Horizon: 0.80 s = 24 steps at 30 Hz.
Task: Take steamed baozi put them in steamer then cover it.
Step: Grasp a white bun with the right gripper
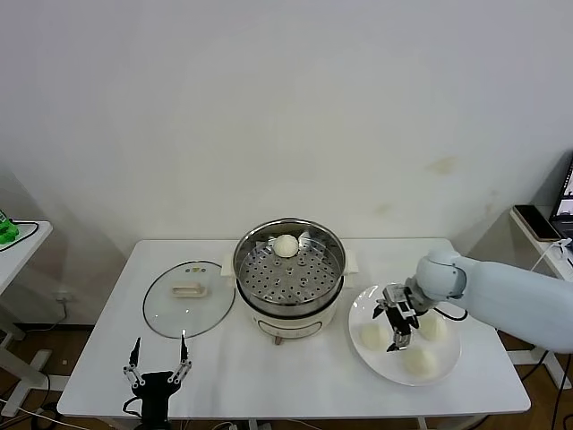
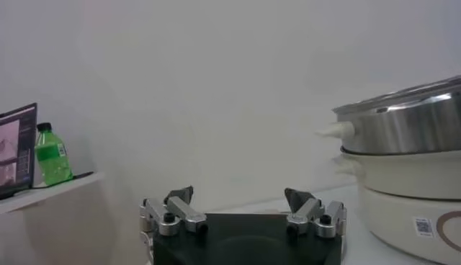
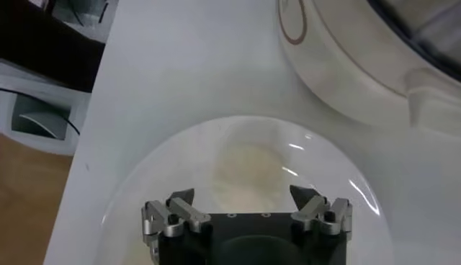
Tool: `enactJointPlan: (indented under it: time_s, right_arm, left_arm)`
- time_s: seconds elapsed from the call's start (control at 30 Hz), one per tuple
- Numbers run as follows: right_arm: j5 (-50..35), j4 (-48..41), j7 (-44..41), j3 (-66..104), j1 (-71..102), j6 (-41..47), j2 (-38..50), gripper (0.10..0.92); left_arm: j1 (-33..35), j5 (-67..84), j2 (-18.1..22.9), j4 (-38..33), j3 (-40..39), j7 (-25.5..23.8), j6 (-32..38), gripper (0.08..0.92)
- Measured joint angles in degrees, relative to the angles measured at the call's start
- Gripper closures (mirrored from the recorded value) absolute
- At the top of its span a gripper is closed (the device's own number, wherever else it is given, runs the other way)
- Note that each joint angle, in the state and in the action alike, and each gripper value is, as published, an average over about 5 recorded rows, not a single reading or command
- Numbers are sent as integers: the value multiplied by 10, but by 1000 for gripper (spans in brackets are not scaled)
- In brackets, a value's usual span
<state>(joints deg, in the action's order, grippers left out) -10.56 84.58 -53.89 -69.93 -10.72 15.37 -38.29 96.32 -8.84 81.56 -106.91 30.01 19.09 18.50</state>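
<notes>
The steamer (image 1: pixel 288 279) stands mid-table, uncovered, with one baozi (image 1: pixel 286 245) on its perforated tray. The glass cover (image 1: pixel 188 298) lies flat on the table to its left. Three baozi (image 1: pixel 372 336) (image 1: pixel 433 327) (image 1: pixel 419 361) lie on a white plate (image 1: pixel 365 358) to the steamer's right. My right gripper (image 1: pixel 399 340) hangs open just above the plate among these buns. In the right wrist view one baozi (image 3: pixel 245 169) lies just beyond the open right gripper (image 3: pixel 243 196), untouched. My left gripper (image 1: pixel 160 340) is open and empty near the front edge, below the cover.
The left wrist view shows the left gripper (image 2: pixel 240 196), the steamer's pot (image 2: pixel 410 119) on its cream base (image 2: pixel 407 205), and a green bottle (image 2: pixel 52 153) on a side table. The steamer base (image 3: pixel 346 65) lies close beyond the plate (image 3: pixel 144 194).
</notes>
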Motion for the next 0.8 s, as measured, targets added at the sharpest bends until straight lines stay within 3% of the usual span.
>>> enactJointPlan:
  time_s: [0.37,0.8]
  right_arm:
    - [11,-10,1,16,19,5,-5,324]
    - [19,-11,4,35,39,7,-3,513]
  left_arm:
    - [1,0,1,-2,0,0,0,177]
    - [5,-1,3,-6,-2,0,1,177]
